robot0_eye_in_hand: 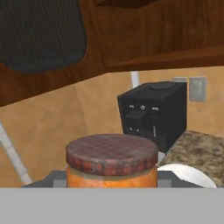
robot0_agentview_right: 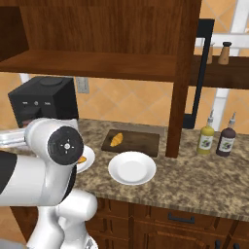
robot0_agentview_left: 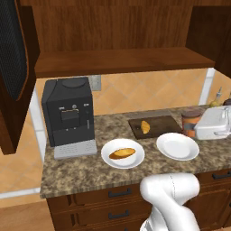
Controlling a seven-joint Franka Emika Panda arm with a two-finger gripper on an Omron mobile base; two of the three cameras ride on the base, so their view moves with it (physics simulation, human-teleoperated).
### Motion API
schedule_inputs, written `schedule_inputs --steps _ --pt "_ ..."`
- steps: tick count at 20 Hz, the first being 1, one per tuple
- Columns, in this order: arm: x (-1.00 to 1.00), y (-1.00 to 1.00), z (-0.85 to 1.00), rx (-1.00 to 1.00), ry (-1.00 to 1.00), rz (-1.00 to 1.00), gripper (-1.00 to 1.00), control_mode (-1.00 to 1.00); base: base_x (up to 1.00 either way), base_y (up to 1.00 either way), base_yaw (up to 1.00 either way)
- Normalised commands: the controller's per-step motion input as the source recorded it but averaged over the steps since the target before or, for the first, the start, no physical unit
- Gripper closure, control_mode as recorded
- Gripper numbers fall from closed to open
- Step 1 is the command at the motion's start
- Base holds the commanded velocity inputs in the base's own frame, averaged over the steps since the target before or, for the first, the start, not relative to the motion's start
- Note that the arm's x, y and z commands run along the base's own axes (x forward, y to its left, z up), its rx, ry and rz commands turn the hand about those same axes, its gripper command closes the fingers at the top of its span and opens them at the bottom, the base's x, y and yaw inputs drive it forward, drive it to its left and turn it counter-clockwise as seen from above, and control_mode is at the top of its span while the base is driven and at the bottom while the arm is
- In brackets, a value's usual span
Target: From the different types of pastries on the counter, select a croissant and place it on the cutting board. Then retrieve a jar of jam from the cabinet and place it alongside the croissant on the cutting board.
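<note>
Hand view shows the jar of jam [robot0_eye_in_hand: 112, 162] close in front, its dark lid up, with the fingers closed on it. Left base view puts the jar [robot0_agentview_left: 191, 122] just right of the cutting board [robot0_agentview_left: 155, 127], where the croissant [robot0_agentview_left: 145, 127] lies.

Readable text: none is made out | bottles [robot0_agentview_right: 205, 136] at the counter's [robot0_agentview_right: 204, 182] right end: labels are seen, lettering too small to be read | coffee machine [robot0_agentview_left: 68, 110] at the counter's left end: front controls unmarked as far as can be told | jar of jam [robot0_eye_in_hand: 112, 161]: no label is shown
</note>
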Motion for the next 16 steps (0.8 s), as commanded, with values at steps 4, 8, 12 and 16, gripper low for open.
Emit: schedule_inputs --steps 4,8,12,16 --pt "0.01 0.79 -1.0 0.35 -0.15 0.08 1.0 -1.0 0.0 0.0 0.0" --pt "0.02 0.67 -1.0 0.34 -0.21 0.1 1.0 -1.0 0.0 0.0 0.0" --pt "0.14 0.79 -1.0 0.26 -0.21 0.13 1.0 -1.0 0.0 0.0 0.0" --pt "0.15 0.19 -0.8 0.25 -0.22 0.07 1.0 -1.0 0.0 0.0 0.0"
